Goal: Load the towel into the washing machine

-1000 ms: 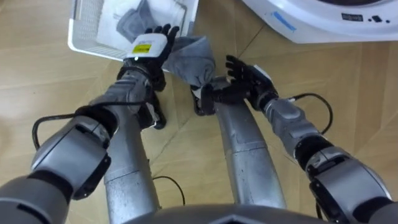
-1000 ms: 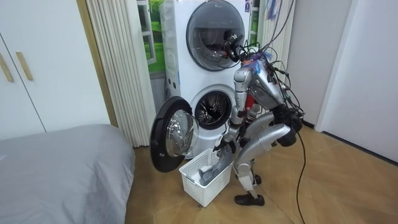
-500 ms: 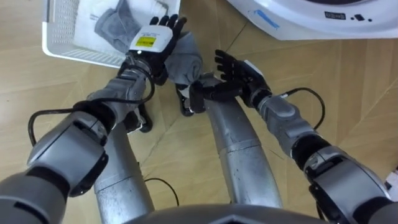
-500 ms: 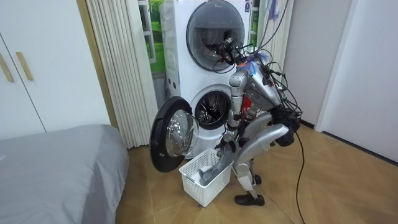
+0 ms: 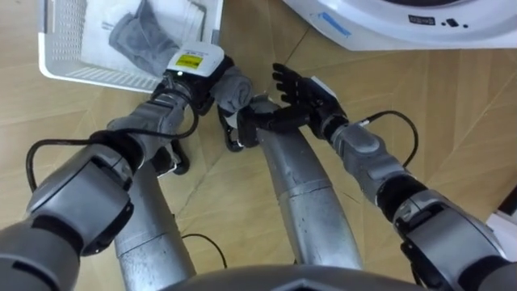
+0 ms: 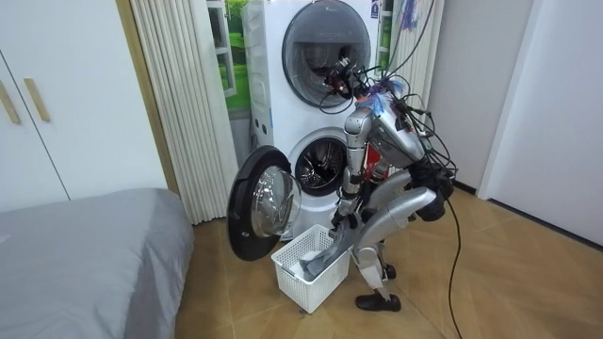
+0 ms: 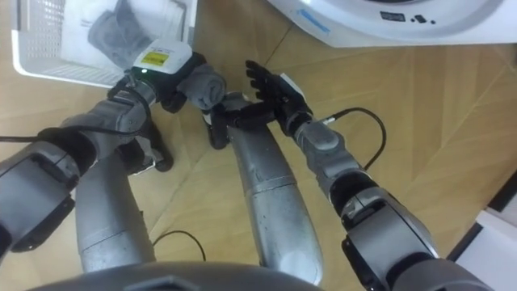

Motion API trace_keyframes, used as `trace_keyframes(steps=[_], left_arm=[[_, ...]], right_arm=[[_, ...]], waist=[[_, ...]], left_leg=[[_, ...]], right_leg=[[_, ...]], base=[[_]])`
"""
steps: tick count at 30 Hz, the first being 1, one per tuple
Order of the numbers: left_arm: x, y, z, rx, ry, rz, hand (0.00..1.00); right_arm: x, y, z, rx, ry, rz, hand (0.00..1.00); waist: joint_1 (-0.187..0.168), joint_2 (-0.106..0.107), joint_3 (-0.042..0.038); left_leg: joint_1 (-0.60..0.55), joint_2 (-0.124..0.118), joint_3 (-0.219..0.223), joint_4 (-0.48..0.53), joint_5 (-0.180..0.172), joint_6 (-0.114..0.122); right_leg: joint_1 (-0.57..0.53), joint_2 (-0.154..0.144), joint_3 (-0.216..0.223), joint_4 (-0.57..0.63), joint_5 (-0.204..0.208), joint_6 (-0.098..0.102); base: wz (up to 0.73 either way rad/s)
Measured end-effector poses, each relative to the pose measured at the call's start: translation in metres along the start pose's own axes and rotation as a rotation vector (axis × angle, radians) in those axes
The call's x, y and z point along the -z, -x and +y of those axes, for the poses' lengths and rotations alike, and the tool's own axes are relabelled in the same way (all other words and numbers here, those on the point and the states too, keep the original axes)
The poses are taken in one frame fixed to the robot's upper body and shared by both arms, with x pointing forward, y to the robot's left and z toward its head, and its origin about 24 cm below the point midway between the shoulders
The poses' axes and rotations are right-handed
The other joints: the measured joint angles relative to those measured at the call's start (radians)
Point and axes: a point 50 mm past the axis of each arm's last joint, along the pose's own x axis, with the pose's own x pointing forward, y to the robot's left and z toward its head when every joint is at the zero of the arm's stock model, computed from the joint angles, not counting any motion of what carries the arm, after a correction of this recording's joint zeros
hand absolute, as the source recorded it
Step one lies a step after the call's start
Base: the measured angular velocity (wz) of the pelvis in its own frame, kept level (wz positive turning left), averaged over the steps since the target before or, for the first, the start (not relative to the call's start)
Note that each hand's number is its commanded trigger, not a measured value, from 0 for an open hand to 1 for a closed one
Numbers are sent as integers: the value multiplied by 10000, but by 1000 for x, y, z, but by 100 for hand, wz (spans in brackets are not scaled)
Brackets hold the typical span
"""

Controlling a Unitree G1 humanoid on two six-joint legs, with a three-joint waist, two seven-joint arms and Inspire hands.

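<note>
Your left hand (image 5: pixel 194 65) is curled tight round a grey towel (image 5: pixel 232 87), just past the near rim of the white laundry basket (image 5: pixel 81 74) and above the wooden floor (image 5: pixel 452 121). The towel is long, and you hold it around its middle. One part of it runs from your fingers down and toward the robot's right, where its free end points at the knees. Your right hand (image 5: pixel 300 85) is just beside it with its fingers spread wide and its palm turned toward the bundle. It is close to the cloth but apart from it. The towel's other end lies crumpled in the basket, resting on something pale. The white front of the washing machine (image 5: pixel 404 24) curves across the top right of your eye views. From the room view, you are bent forward at the hips right in front of the lower machine. Its round door (image 6: pixel 259 202) is swung open to the room view's left, its drum (image 6: pixel 318 165) is exposed, and the basket sits on the floor at your feet.
</note>
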Motion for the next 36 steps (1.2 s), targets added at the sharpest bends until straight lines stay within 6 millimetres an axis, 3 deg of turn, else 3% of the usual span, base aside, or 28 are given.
trace_keyframes(steps=[10,22,25,30,36], left_arm=[[-1,5,-16,853,650,172,100],[-17,21,-57,1816,1567,106,100],[-18,19,-53,1525,2833,437,100],[-20,13,-40,984,6523,848,100],[-35,13,-32,1129,10818,133,100]], right_arm=[[15,4,-1,225,-68,652,0],[62,26,-15,1114,-402,2804,0],[71,34,-22,1304,-465,3162,0],[76,38,-23,1372,-588,3301,0],[68,33,-20,1098,-525,2914,0]], waist=[[91,-26,-21],[953,20,-87],[1321,71,-107],[1784,173,-126],[1848,197,-141]], left_leg=[[878,-167,35,-740,84,-55],[3836,-352,226,-2575,369,-97],[4331,-358,226,-2897,428,-81],[4799,-512,282,-3227,524,-35],[4916,-686,198,-3492,678,-41]], right_leg=[[853,-56,25,-643,21,48],[3813,-48,37,-2437,198,262],[4337,-17,10,-2839,320,297],[4743,-142,36,-3016,333,361],[4860,-273,-32,-3129,344,383]], base=[[2],[1],[0],[3],[9]])
